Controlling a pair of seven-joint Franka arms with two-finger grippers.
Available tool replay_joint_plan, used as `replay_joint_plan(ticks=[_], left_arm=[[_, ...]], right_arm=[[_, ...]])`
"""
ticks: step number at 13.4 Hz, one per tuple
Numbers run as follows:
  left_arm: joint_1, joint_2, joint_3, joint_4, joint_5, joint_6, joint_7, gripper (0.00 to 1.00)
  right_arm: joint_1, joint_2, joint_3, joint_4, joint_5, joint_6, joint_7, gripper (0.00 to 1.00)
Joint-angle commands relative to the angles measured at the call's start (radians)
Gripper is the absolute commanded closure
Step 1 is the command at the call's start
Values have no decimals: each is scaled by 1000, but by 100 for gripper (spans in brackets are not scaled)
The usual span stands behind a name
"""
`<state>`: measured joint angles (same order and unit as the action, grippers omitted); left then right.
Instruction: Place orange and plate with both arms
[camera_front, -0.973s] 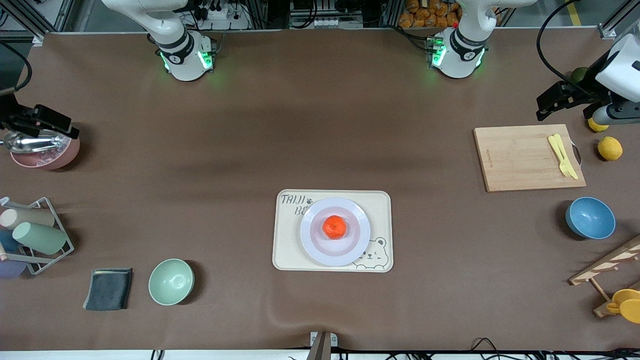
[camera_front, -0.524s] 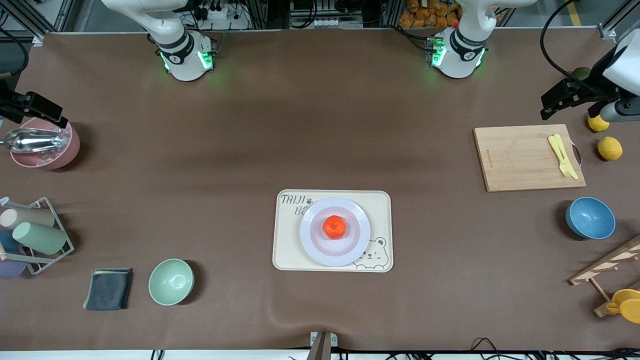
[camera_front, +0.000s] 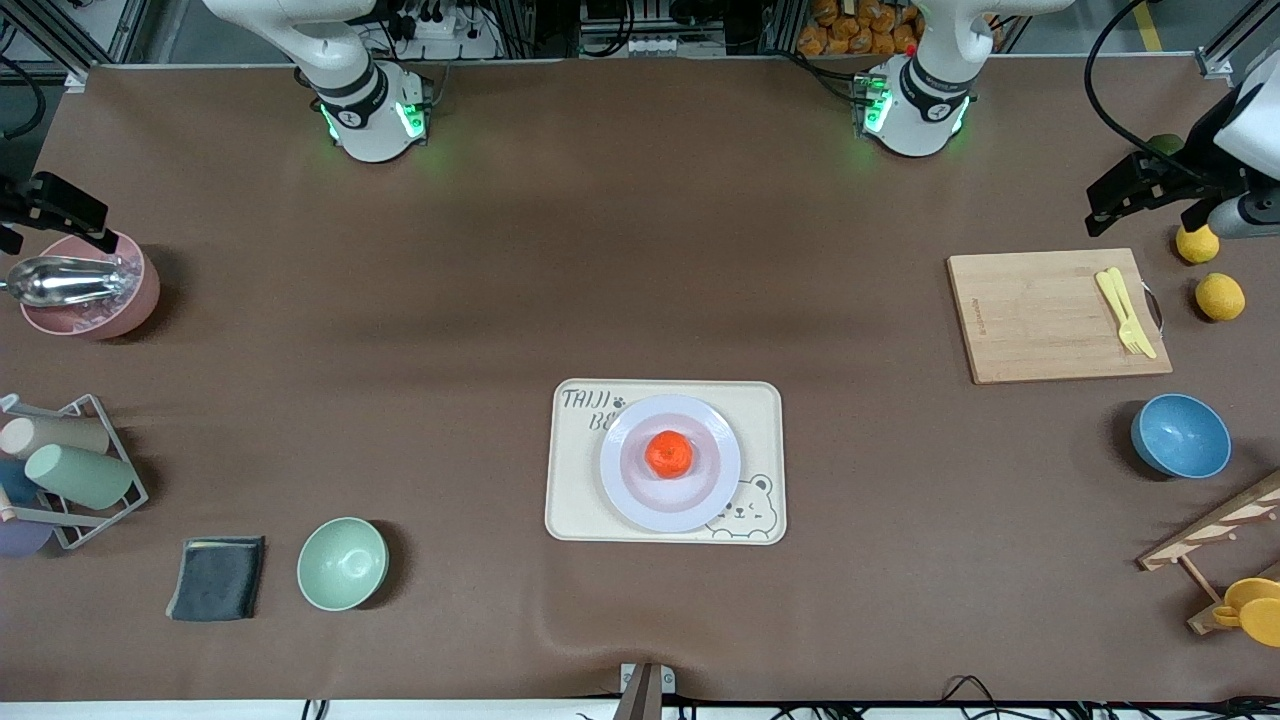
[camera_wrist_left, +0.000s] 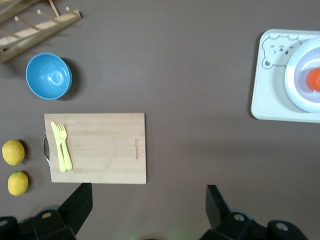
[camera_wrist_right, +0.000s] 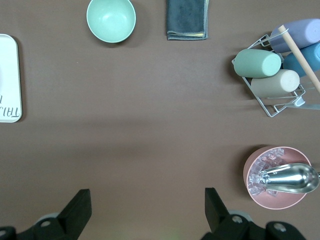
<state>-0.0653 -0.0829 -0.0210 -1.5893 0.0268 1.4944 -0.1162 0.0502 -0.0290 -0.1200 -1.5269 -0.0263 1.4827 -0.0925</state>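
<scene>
Resting on the plate, itself on the tray, is the orange. Farther than the tray, the left gripper and right gripper hang wide open, empty, above opposite bench ends.

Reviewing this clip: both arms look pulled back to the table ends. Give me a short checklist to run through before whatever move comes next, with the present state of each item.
1. Orange sits on the plate, near its middle: ok.
2. Plate lies flat on the bear-printed tray, inside its rim: ok.
3. Left gripper open, holding nothing, over the table's left-arm end above the cutting board: ok.
4. Right gripper open, holding nothing, over the right-arm end by the pink bowl: ok.
5. Neither gripper is over the tray or touches the plate or orange: ok.
6. Whether the plate is centred on the tray: ok, it sits near the tray's middle.
</scene>
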Motion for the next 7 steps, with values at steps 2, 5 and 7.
replay_joint_plan(ticks=[2, 5, 7], left_arm=[[7, -8, -2, 17, -19, -49, 15, 0], [7, -5, 1, 37, -10, -51, 15, 0], [7, -4, 1, 37, -10, -51, 13, 0]], right_arm=[[2, -6, 5, 7, -14, -2, -21, 0], [0, -8, 5, 7, -11, 1, -44, 0], [0, -8, 5, 8, -11, 4, -46, 0]])
